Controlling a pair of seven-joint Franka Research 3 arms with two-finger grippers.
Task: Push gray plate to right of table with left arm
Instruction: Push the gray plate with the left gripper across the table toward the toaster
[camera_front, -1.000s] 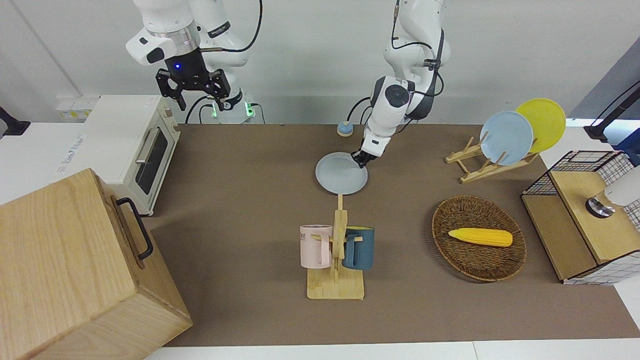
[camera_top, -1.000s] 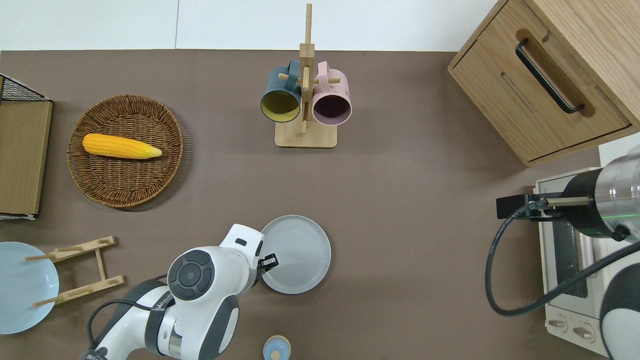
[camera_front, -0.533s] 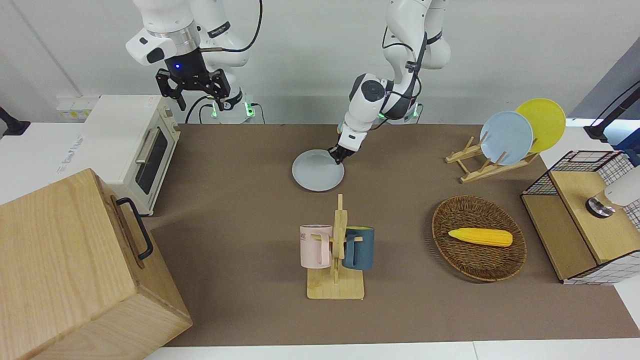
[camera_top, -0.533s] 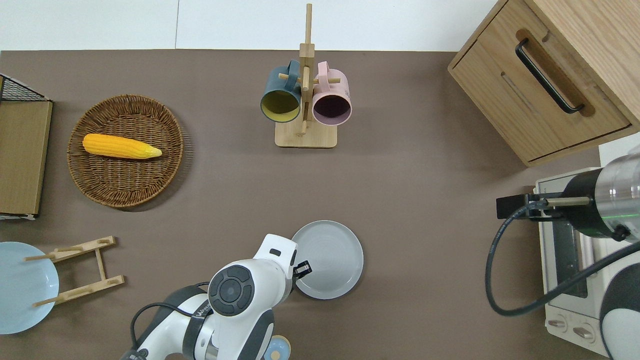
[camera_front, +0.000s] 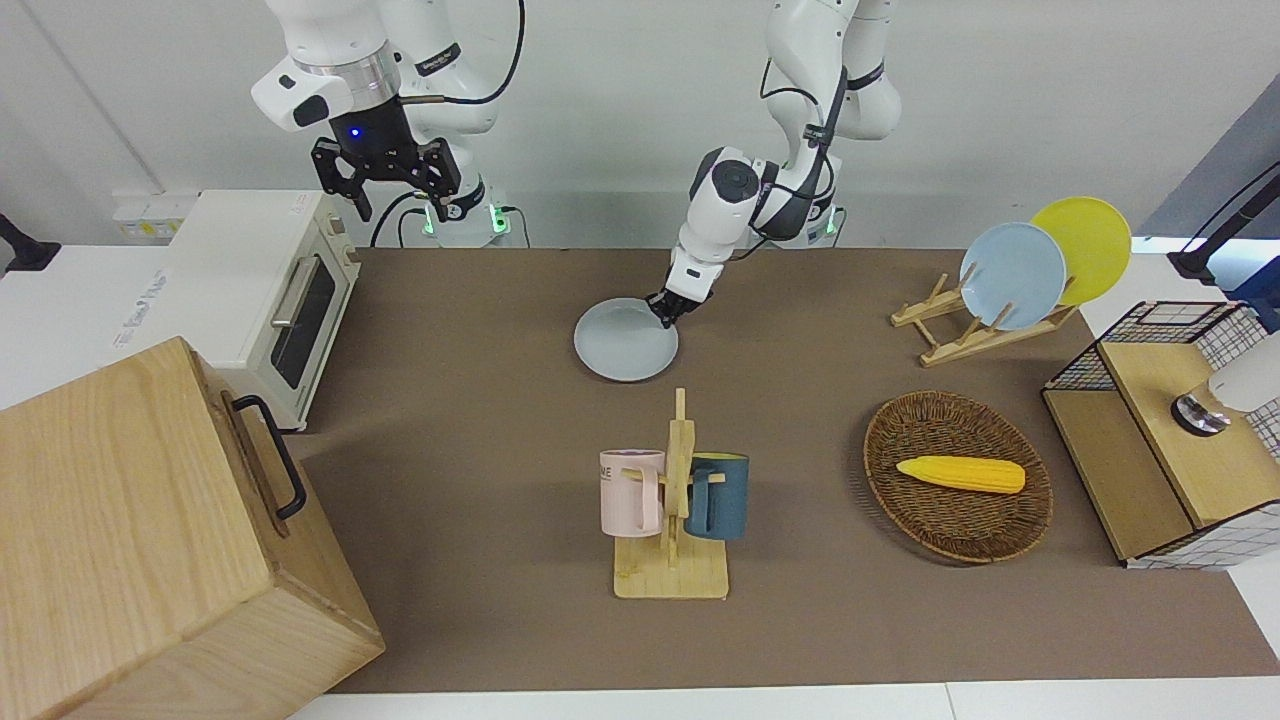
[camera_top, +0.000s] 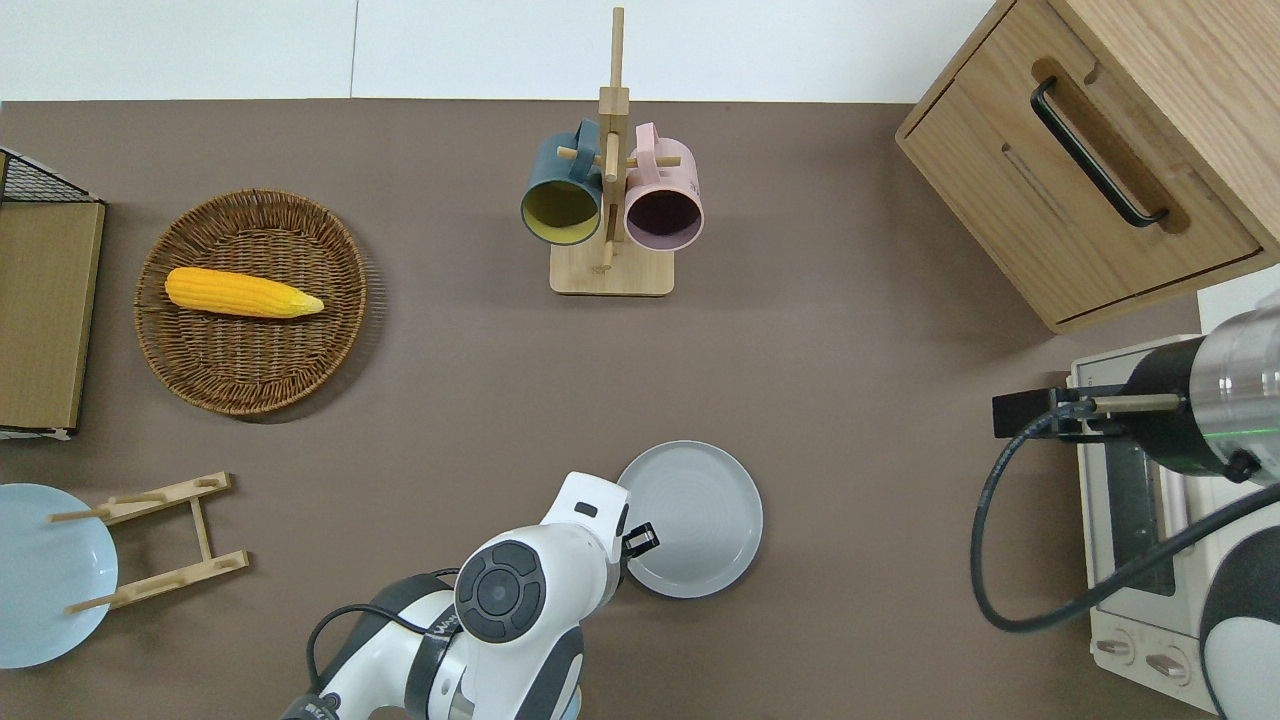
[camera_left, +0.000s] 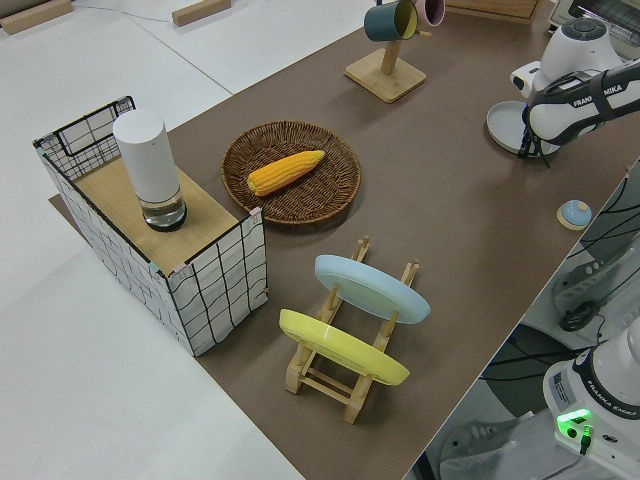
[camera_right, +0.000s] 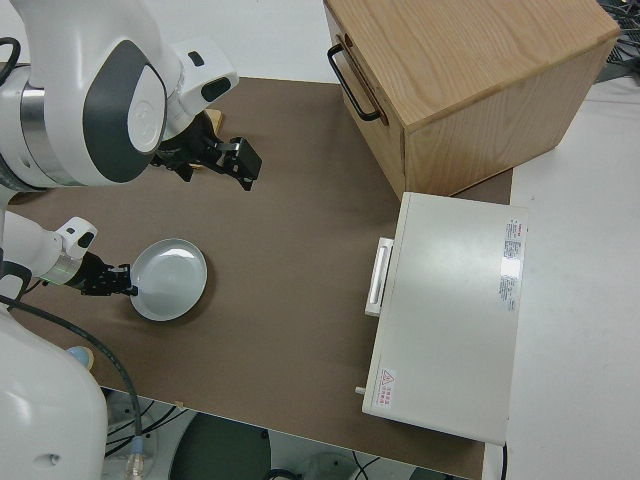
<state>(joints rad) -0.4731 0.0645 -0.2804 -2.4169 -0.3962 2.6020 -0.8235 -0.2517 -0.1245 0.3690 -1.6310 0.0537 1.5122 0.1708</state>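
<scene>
One gray plate (camera_top: 693, 518) lay flat on the worktop (camera_top: 850, 320), nearer the robots than the mug rack (camera_top: 611, 190). The left claw (camera_top: 640, 541) touched its rim on the side toward the left arm's end; the claw was shut. The plate looked stiff, light and likely slippery, so a low push at the rim suited it. The right arm was parked.

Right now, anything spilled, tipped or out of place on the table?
Nothing stands out. The gray plate lies flat on the table, the left gripper at its rim. Both mugs hang on their stand, and the corn lies in its basket.
</scene>
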